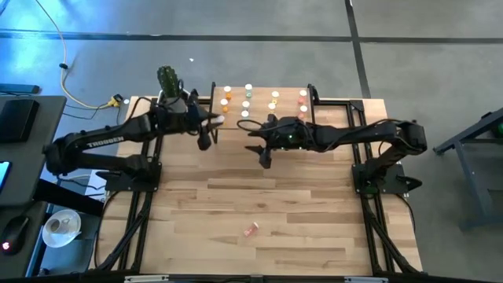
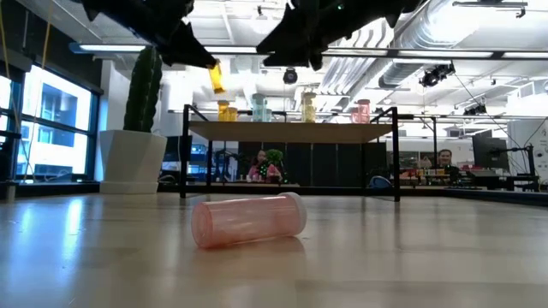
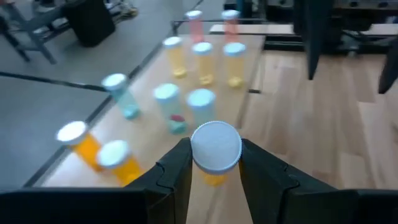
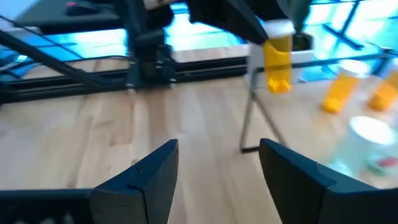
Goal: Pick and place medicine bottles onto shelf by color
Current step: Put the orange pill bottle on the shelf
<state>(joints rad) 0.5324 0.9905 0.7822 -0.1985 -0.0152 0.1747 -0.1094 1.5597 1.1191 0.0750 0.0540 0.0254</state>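
Above the wooden table (image 1: 299,204), left fingers (image 3: 171,174) pinch an orange bottle (image 3: 215,152); right fingers (image 4: 149,174) gape empty.

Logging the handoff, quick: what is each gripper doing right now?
Left gripper: shut on an orange bottle, near the shelf.
Right gripper: open, empty, beside the shelf.

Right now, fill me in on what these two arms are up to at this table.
They are sorting medicine bottles onto the shelf. The left hand is shut on an orange bottle and holds it in the air by the shelf's left end, where orange, green, yellow and pink bottles already stand in groups. The right hand is open and empty, hovering over the table just in front of the shelf. One pink bottle lies on its side on the table, nearer the front.
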